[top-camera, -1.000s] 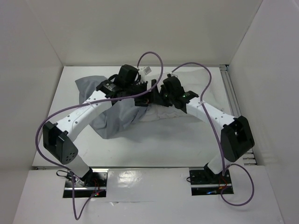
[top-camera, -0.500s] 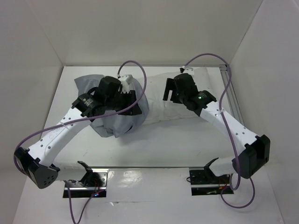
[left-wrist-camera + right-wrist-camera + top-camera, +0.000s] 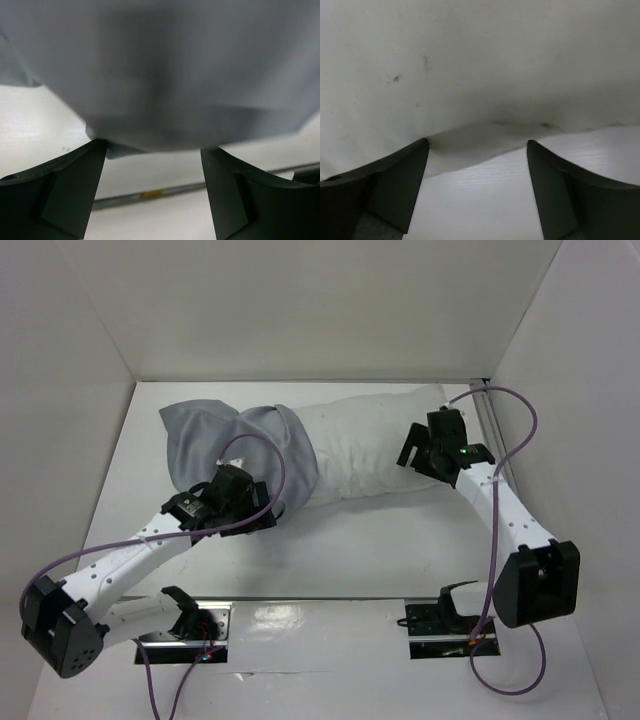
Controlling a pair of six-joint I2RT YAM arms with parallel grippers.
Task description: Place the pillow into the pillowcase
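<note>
The white pillow (image 3: 370,450) lies across the back of the table, its left end inside the grey pillowcase (image 3: 225,435), which is bunched and wrinkled around it. My left gripper (image 3: 262,512) sits at the near edge of the pillowcase, open. In the left wrist view the grey pillowcase (image 3: 160,75) fills the top, just beyond the gripper (image 3: 152,150), with nothing between the fingers. My right gripper (image 3: 410,452) is open at the pillow's right end. In the right wrist view the speckled pillow (image 3: 480,60) fills the top, just ahead of the empty gripper (image 3: 476,147).
White walls enclose the table (image 3: 360,540) on the left, back and right. A metal rail (image 3: 497,435) runs along the right side. Purple cables loop over both arms. A grey strip with a yellow mark (image 3: 150,194) crosses the table beyond the left fingers.
Both grippers have drawn apart from the middle: the left came back to the near-left, the right went to the pillow's right end and opened. The pillowcase now lies slack over the pillow's left end.
</note>
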